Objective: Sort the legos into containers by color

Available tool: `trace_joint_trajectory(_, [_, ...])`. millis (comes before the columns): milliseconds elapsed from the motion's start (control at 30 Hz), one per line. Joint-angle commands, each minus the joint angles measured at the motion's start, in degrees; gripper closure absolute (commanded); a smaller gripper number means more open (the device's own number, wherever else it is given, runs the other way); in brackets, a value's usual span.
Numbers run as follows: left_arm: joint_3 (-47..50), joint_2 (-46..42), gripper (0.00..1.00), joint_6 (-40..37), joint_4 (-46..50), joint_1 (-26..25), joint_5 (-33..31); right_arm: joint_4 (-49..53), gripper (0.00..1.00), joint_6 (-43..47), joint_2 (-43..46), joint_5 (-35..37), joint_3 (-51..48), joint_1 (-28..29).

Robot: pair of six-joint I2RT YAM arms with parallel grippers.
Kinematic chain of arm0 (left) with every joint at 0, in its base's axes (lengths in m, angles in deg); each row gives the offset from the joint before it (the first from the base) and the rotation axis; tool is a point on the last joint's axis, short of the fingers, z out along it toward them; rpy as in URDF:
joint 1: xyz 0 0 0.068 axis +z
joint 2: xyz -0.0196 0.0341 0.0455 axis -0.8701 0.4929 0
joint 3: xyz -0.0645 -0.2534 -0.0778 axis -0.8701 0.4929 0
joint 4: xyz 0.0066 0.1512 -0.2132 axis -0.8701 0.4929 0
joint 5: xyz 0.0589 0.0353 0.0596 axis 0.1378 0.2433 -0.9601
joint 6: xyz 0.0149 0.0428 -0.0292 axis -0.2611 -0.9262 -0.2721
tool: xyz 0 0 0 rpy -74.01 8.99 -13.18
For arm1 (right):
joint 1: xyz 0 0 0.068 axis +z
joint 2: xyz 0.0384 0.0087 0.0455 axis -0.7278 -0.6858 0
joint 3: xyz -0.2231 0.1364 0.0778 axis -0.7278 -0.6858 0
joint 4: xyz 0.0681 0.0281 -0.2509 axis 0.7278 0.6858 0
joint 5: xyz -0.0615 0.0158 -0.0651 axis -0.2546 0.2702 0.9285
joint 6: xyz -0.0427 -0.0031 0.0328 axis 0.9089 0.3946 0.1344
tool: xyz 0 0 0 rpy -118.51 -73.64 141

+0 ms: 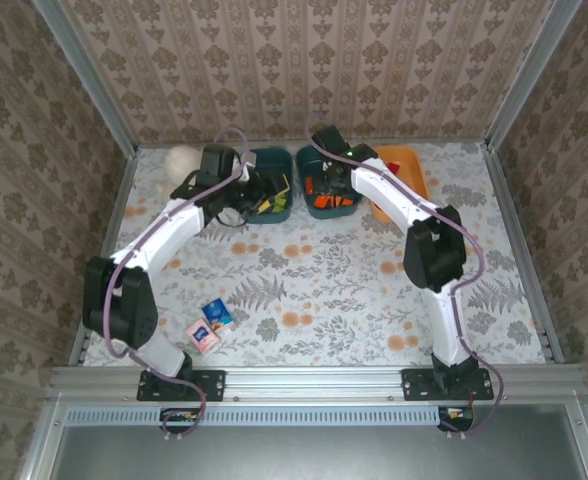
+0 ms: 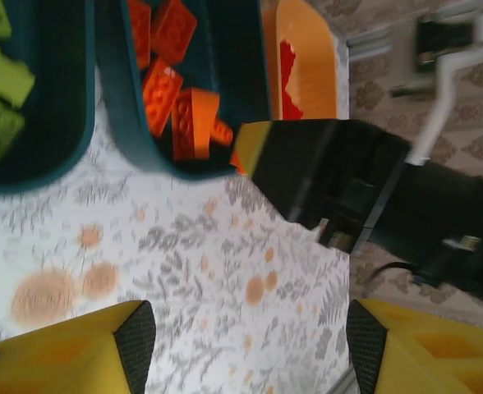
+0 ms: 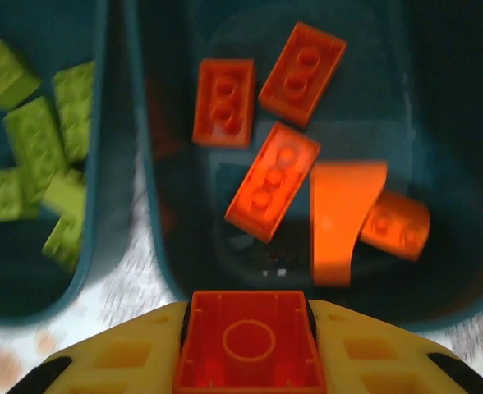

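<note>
Right gripper [image 3: 250,355] grasps 1 orange brick [image 3: 248,332], long axis finger-to-finger, hollow face camera-ward; teal tub [image 3: 443,98] just ahead. Left gripper [image 2: 250,345] released.

Green legos [image 3: 36,139] blur, cut off at the left edge.

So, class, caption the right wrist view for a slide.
Right gripper holding a brick by the teal tub of orange bricks, green bricks in the neighbouring tub.
</note>
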Motion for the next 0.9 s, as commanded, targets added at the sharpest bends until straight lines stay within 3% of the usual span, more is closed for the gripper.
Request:
trace_joint_trajectory(0, [-5.67,4.07,0.34,-1.69,-1.70,0.56,1.95,4.91,0.71,1.29,-6.82,4.13,8.81,-1.75])
trace_joint_trajectory(167, [-9.43,7.61,0.34,-2.02,-1.21,1.10,2.58,5.70,0.72,0.00,-13.16,5.64,15.43,-4.46])
trace_joint_trajectory(433, [-7.39,7.33,0.34,-2.21,-1.14,1.23,3.13,6.75,0.71,-1.74,-19.76,3.30,22.81,-6.44])
trace_joint_trajectory(867, [-5.37,5.96,0.35,-1.86,-1.37,1.41,3.13,7.44,0.65,-4.42,-23.70,2.79,25.87,-6.48])
